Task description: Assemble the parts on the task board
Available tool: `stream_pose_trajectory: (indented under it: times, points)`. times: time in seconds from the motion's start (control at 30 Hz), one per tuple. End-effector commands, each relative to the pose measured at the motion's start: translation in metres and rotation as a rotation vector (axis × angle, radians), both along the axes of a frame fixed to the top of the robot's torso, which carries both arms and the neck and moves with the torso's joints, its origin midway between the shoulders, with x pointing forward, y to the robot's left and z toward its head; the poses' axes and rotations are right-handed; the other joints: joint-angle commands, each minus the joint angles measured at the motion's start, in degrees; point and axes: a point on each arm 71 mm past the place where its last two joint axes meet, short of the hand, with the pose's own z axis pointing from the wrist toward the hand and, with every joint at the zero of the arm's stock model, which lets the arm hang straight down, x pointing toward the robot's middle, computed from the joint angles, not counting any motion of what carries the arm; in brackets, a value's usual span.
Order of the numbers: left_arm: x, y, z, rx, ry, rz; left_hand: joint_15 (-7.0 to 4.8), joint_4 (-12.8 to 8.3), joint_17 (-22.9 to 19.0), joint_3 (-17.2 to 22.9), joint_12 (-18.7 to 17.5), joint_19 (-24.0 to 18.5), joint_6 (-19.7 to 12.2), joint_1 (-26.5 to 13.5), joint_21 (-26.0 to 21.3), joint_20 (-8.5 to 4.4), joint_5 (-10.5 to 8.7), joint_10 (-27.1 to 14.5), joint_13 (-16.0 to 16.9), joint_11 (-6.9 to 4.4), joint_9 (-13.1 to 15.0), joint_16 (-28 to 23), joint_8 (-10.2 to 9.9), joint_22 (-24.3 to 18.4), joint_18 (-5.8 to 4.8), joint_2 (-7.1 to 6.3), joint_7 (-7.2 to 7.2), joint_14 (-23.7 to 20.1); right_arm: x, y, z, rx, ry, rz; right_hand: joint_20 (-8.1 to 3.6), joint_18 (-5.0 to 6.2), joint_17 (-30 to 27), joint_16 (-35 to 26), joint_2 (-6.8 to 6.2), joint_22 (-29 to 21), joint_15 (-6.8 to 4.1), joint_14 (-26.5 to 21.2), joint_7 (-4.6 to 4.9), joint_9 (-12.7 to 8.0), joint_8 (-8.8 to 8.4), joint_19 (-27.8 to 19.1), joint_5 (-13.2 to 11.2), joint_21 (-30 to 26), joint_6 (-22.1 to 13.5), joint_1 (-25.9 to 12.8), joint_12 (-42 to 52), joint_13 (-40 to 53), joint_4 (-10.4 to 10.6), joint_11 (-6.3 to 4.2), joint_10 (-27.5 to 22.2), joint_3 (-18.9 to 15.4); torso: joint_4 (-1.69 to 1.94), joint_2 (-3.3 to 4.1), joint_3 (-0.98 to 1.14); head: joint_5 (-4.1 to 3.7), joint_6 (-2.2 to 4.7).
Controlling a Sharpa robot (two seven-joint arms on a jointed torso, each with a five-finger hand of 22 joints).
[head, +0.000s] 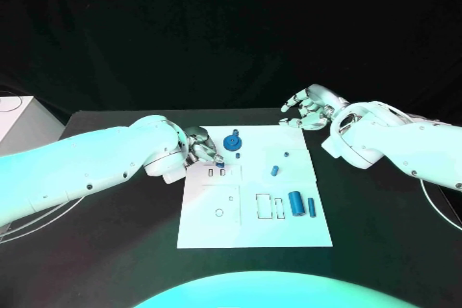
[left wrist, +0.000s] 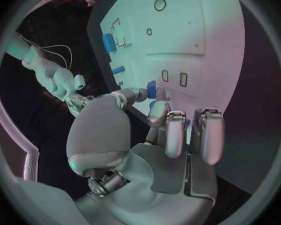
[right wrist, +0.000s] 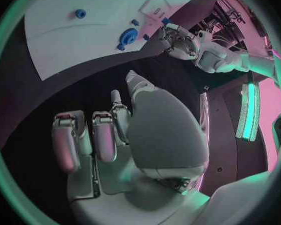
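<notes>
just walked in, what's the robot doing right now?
It is assembling blue parts on the white board. The left hand is at the board's far-left corner, its fingers pinching a small blue piece, beside the blue gear. The right hand hovers off the board's far-right corner, holding nothing. Two blue cylinders lie by the rectangular slots near the right edge, and a smaller piece lies mid-board.

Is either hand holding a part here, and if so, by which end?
The left hand pinches a small blue part by one end at its fingertips. The right hand holds nothing.
</notes>
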Motion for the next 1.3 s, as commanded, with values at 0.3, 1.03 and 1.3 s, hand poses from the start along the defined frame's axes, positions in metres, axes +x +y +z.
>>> stream_pose_trajectory:
  times: [0.3,1.03,1.3]
  points:
    - [-0.003,0.0,-0.01,0.019,-0.091,0.044,-0.6,-10.4,15.1,10.0,0.5,4.0,2.1,-0.1,0.3,-0.37,0.48,0.7,0.5,-0.07,9.4,0.2,0.4,11.7,-0.4,-0.18,-1.51,6.1,0.0,0.0,-0.001,-0.005,0.004,0.009,0.21,0.11,9.6,-0.3,0.11,13.8,0.52,4.5,0.05,0.0,0.34,5.1,0.2,-0.4,-0.1,-0.6,-0.4,5.0,0.1,-0.05,-0.3,0.1,0.04,-0.04,0.07,0.28,-0.39]
    - [-0.009,-0.014,-0.016,0.078,-0.07,-0.047,-0.66,-10.4,15.1,10.1,0.5,4.0,2.2,-0.2,0.3,-0.42,0.76,0.8,0.5,-0.14,9.4,0.2,0.4,11.8,-0.43,-0.27,-1.57,6.1,0.001,-0.001,-0.003,0.025,0.036,0.0,0.21,0.12,9.6,-0.3,0.07,13.8,0.52,4.5,0.05,0.0,0.34,5.1,0.2,-0.4,-0.1,-0.8,-0.4,5.0,0.1,-0.04,-0.3,0.1,0.05,0.03,0.1,0.25,-1.07]
    - [-0.009,-0.016,-0.018,0.097,-0.056,-0.062,-0.68,-10.5,15.1,10.1,0.5,4.0,2.2,-0.2,0.3,-0.44,0.85,0.7,0.5,-0.16,9.5,0.2,0.4,11.8,-0.43,-0.29,-1.59,6.1,0.001,-0.001,-0.004,0.024,0.036,0.001,0.21,0.12,9.6,-0.3,0.0,13.8,0.53,4.5,0.06,0.0,0.35,5.1,0.2,-0.4,-0.2,-0.9,-0.4,5.0,0.1,-0.04,-0.3,0.1,0.05,0.04,0.09,0.25,-1.17]
